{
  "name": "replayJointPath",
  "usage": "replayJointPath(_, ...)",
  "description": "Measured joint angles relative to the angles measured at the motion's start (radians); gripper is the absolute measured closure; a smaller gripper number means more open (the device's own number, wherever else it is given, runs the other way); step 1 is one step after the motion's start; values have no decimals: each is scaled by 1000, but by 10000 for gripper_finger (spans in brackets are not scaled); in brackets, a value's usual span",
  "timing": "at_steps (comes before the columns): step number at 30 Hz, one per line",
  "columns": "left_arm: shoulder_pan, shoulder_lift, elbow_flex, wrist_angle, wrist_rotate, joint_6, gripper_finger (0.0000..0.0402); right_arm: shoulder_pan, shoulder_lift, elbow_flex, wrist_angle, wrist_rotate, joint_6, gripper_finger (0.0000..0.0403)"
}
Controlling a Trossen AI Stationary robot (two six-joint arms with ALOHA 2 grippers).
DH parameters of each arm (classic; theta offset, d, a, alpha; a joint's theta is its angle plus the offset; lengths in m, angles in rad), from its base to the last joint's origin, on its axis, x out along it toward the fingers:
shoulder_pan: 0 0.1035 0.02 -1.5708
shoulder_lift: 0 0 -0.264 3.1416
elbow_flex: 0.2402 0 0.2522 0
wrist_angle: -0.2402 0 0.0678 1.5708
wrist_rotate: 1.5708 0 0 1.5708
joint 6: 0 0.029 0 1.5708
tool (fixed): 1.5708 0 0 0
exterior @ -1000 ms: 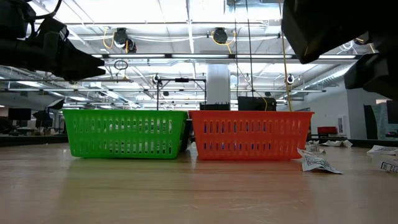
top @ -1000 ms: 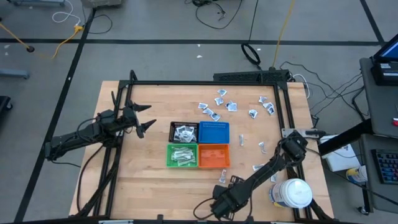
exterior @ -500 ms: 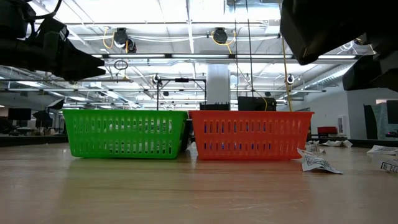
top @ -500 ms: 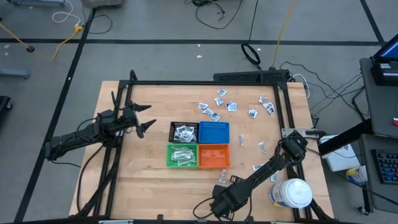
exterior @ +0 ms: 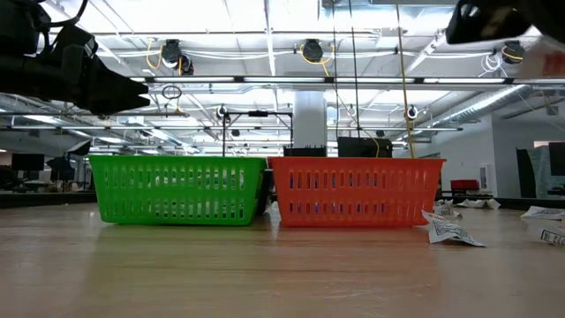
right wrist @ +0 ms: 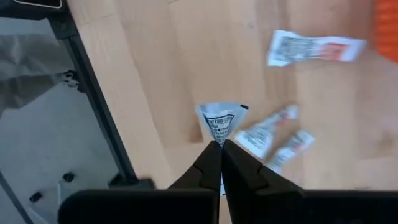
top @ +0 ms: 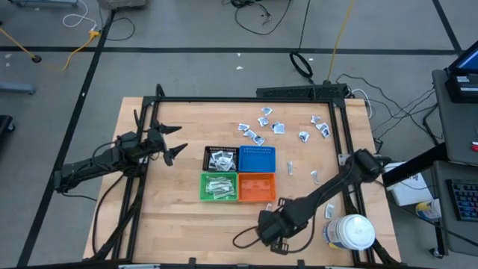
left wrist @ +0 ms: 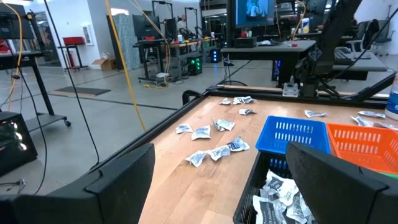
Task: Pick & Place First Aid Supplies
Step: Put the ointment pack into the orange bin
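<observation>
Right gripper fingers pinch 1 white packet, seemingly lifted.

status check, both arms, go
Right gripper shut on a small packet, lifted over the table's near edge. Left gripper open, waiting left of the bins. More packets loose at the far side. Nothing blocking.

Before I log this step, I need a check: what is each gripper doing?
Left gripper: open, holding nothing, beside the black bin.
Right gripper: shut on a small white packet, lifted above the table.
</observation>
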Motion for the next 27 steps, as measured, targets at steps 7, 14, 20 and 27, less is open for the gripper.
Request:
replayJointPath(7,0,0,0,0,0,0,36,-43,-66,0,-75,0,-70,402)
replayJointPath(14,0,0,0,0,0,0,37,-154,-66,0,-69,1,-186,402)
replayJointPath(20,0,0,0,0,0,0,36,-293,-65,0,-69,4,-308,403)
replayJointPath(27,0,0,0,0,0,0,37,-443,-65,0,-69,4,-418,403)
